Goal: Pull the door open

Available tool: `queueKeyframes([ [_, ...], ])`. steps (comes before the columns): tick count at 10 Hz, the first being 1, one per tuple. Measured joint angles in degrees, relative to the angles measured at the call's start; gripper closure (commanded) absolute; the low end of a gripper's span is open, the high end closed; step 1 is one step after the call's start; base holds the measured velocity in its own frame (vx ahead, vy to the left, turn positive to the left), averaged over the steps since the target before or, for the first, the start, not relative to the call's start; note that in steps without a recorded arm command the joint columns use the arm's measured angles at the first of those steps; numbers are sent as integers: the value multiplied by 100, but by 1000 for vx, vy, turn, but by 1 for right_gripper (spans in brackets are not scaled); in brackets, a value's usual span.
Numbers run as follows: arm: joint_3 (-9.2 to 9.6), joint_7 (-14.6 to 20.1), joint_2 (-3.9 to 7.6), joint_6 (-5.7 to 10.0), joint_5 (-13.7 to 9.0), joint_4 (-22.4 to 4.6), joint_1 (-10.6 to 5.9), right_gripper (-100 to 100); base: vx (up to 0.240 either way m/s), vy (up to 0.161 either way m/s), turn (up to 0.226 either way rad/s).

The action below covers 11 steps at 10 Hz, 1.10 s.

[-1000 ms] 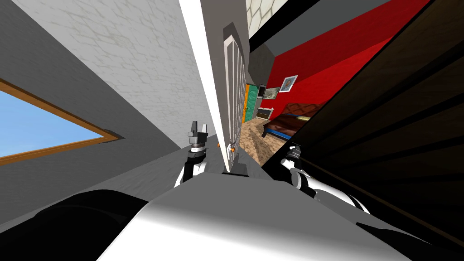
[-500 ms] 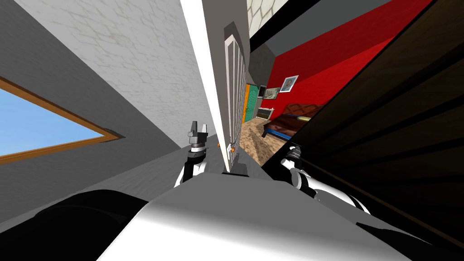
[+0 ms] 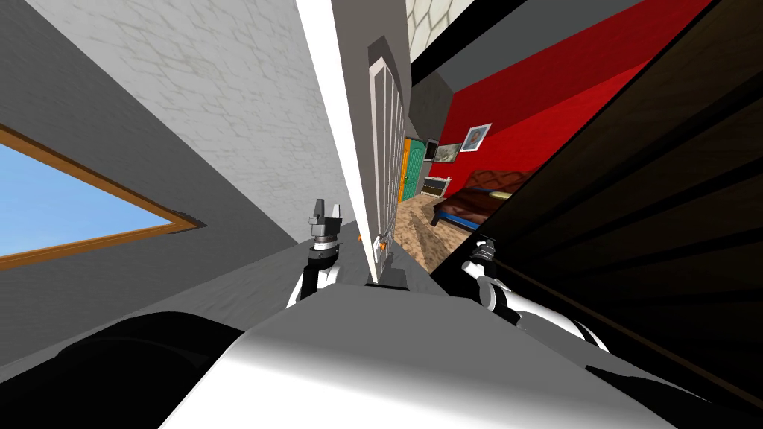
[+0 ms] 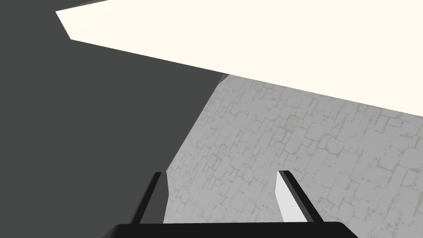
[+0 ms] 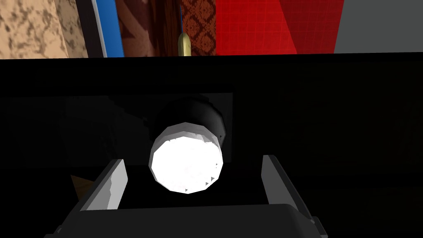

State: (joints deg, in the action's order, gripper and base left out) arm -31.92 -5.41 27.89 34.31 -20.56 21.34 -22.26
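White knob [image 5: 186, 163] within spread right pincer [image 5: 193, 162], against dark door [image 5: 330, 124].

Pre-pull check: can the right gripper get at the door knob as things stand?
Likely yes. In the right wrist view the white knob sits centred between the right gripper's open fingers, nothing in the way, dark door behind. The fingers aren't pressing it yet.

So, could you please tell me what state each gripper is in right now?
Left gripper: open, holding nothing.
Right gripper: open around the white door knob, not clamped on it.
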Motion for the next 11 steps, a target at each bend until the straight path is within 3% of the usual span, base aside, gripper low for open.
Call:
queueKeyframes([
  [10,-17,-7,12,-7,-10,-12,-2,-100,1,-16,25],
  [11,-17,-6,12,-6,-10,-12,-2,100,0,0,0],
])
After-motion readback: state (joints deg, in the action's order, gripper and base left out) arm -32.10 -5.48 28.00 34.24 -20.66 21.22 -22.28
